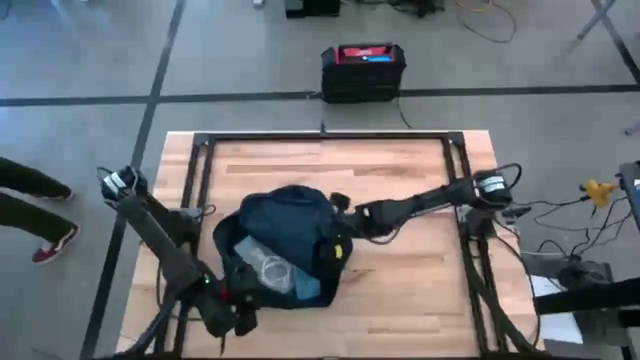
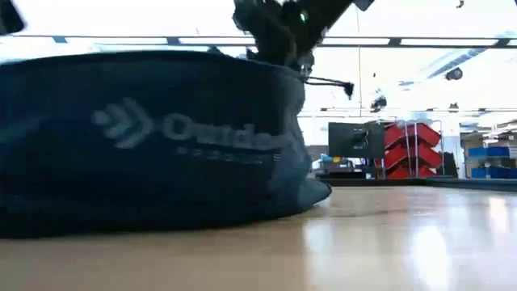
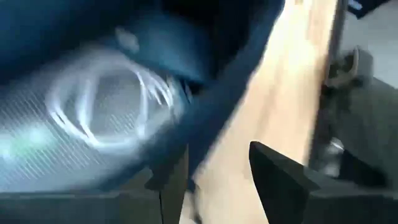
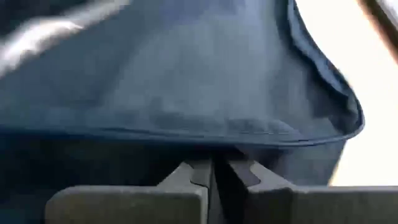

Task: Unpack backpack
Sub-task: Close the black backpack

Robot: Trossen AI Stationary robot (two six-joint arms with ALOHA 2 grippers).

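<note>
Overhead, the backpack (image 1: 285,245) lay open on the wooden table (image 1: 400,300), a soft, rounded navy bag with its mouth gaping toward the left gripper (image 1: 232,312), which hung just beside that opening's near edge with its fingers apart and nothing between them. Inside the mouth lay a clear plastic pouch (image 1: 265,265) with a pale coiled cable, directly ahead of the left gripper, so the left arm looked the nearer one for reaching in. The right gripper (image 1: 338,215) sat against the bag's opposite rim, beyond the pouch from the left gripper. At table height, the backpack (image 2: 153,137) was a slumped fabric dome with pale printed lettering, and the right gripper (image 2: 279,36) came down onto its top edge. From the left wrist, the pouch (image 3: 93,118) filled the space straight ahead of the spread fingers (image 3: 292,180), shiny and crinkled, with the cable looped in thin white rings; the picture was blurred. From the right wrist, the fingers (image 4: 193,174) stood pressed together, seemingly pinching the piped fabric rim of the backpack (image 4: 186,81), whose cloth draped smooth and matte ahead of them.
</note>
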